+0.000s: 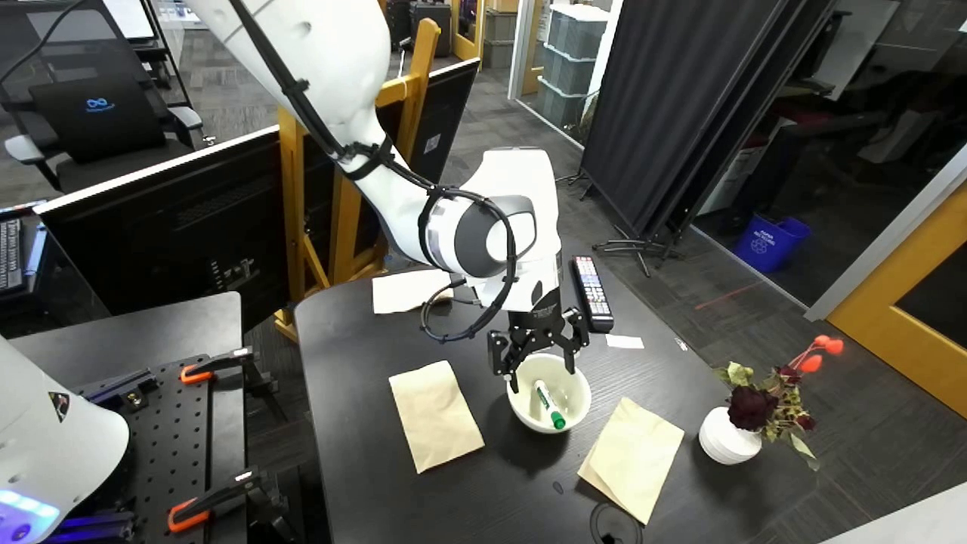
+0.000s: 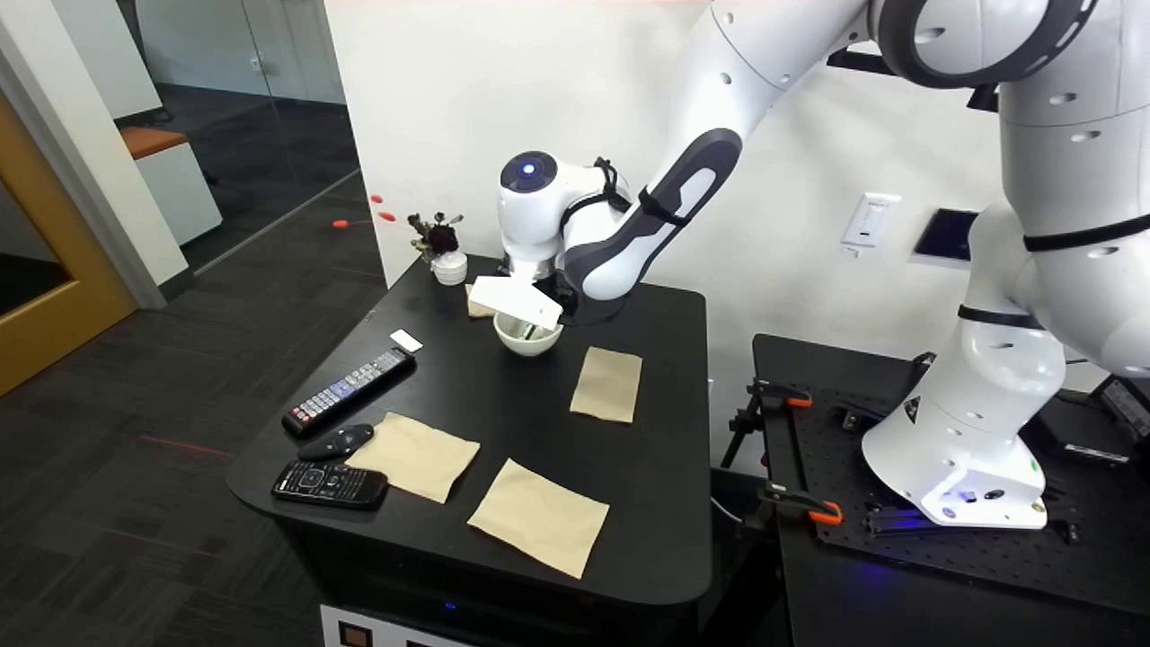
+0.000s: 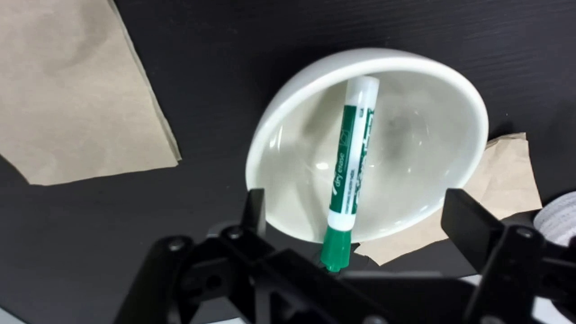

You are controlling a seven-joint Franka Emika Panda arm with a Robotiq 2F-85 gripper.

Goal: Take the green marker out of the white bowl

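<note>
Gripper (image 3: pixel 354 198) hangs over the white bowl (image 3: pixel 418 153), fingers (image 3: pixel 256 209) spread wide, nothing pinched, no hold on anything! Green marker (image 3: pixel 350 173) lies in the bowl, tail (image 3: pixel 361 88) down inside, green cap (image 3: pixel 336 247) poking past the rim (image 3: pixel 297 231) in the wrist view; whether the cap actually rests on that rim, can't tell. Step in hand, IMO: the approach, pre-grasp, w/ the take-out itself not yet begun. Line-up looks decent: wrist view puts one finger on each side of the marker, so its barrel (image 3: pixel 353 148) sits crosswise to the closing direction, prob. just what you want for a pinch. Depth's the tricky bit; can't tell if either fingertip touches the rim. Next move calls for a nudge, if any, to centre over the barrel, then down, slow & straight, b/c that spread looks abt as broad as the bowl & could clip the rim; narrowing a bit 1st might help. Then squeeze on the barrel, mid-length pref., since a grab by the cap could pop it off or let the marker swivel. Smooth barrel by the look of it, so a firm pinch, no half measures! Then lift vert. till the tail clears the bowl, swing sideways & set it on the dark table (image 1: pixel 347 423).
</note>
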